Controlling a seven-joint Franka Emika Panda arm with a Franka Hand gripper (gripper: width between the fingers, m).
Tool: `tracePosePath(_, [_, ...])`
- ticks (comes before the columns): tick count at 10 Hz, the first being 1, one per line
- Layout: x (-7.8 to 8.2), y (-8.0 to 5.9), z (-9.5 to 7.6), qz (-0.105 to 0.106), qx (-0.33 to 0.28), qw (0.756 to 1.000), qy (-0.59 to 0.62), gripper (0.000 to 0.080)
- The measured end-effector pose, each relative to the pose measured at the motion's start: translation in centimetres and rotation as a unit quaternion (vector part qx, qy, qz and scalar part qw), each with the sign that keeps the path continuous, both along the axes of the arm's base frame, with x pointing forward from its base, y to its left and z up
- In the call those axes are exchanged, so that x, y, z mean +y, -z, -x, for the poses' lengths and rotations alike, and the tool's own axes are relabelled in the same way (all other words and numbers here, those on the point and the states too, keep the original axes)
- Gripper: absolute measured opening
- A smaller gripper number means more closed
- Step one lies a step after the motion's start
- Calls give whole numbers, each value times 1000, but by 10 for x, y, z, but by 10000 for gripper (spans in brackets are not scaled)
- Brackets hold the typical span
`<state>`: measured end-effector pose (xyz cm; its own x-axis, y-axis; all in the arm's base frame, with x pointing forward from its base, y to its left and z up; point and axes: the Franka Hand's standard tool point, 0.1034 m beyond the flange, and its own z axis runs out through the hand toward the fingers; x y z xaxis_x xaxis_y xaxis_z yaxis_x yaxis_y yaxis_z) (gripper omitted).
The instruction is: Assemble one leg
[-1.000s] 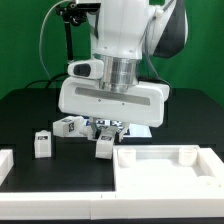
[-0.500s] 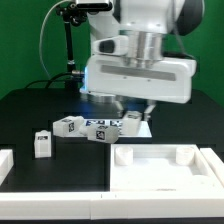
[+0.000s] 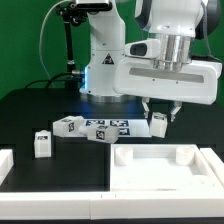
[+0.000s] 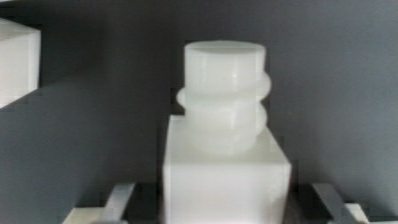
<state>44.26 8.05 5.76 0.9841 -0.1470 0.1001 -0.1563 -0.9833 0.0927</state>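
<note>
The pincer (image 3: 159, 119) is clamped on one leg (image 3: 158, 127) over the black desk (image 3: 30, 110) — just beyond the white tray-like panel (image 3: 160, 170). In the wrist view its fingers (image 4: 121, 198) flank the leg — rounded peg outward.

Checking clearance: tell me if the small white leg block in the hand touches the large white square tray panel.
Apart. Exterior view: black table shows between leg block and tray panel.
</note>
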Motion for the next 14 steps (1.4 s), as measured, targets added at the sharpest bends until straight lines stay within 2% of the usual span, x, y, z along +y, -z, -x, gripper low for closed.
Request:
tracePosePath(1, [4,0,3,-3,-3,1000,6,285])
tracePosePath(2, [19,0,18,-16,-17,1000,18,285])
tracePosePath(3, [25,3,37,-22,-19,1000,11,285])
tracePosePath(4, [27,8,50,-23,-17,1000,6,285])
tracePosePath(5, [35,13,56,-22,-12,1000,-4,285])
tracePosePath(6, [36,23,61,-14,-9,1000,-12,285])
tracePosePath(8, [23,39,61,5,-10,1000,-15,285])
tracePosePath(12, [19,40,55,6,-19,1000,-15,285])
tracePosePath(13, [19,40,55,6,-19,1000,-15,385])
tracePosePath(14, [19,40,55,6,-19,1000,-15,385])
